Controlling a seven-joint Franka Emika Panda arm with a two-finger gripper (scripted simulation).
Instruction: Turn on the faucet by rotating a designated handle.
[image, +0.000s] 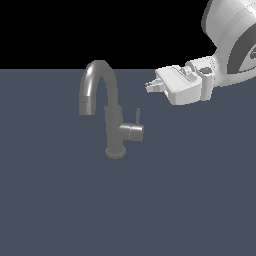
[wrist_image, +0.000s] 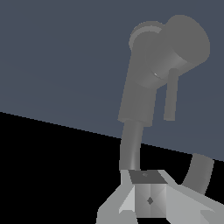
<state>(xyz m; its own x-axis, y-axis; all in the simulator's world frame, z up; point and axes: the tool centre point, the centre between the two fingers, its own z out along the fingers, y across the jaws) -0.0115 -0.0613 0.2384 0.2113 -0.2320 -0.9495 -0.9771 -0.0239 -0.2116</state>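
Observation:
The dark grey faucet (image: 112, 125) stands upright on the flat grey-blue surface (image: 75, 200), its arched spout (image: 97, 80) curving toward the exterior view's left. The handle (image: 132, 132) is a stubby cylinder jutting from the body toward the exterior view's right, with a thin pin lever (image: 138, 116) pointing up. My gripper (image: 150, 86) hovers above and to the right of the handle, apart from it, fingers together and holding nothing. In the wrist view the faucet body (wrist_image: 140, 87), the handle (wrist_image: 186, 41), its pin (wrist_image: 171, 94) and my gripper (wrist_image: 148, 194) all show.
The white arm and wrist (image: 230, 35) fill the exterior view's upper right corner. Nothing else stands on the surface besides the faucet.

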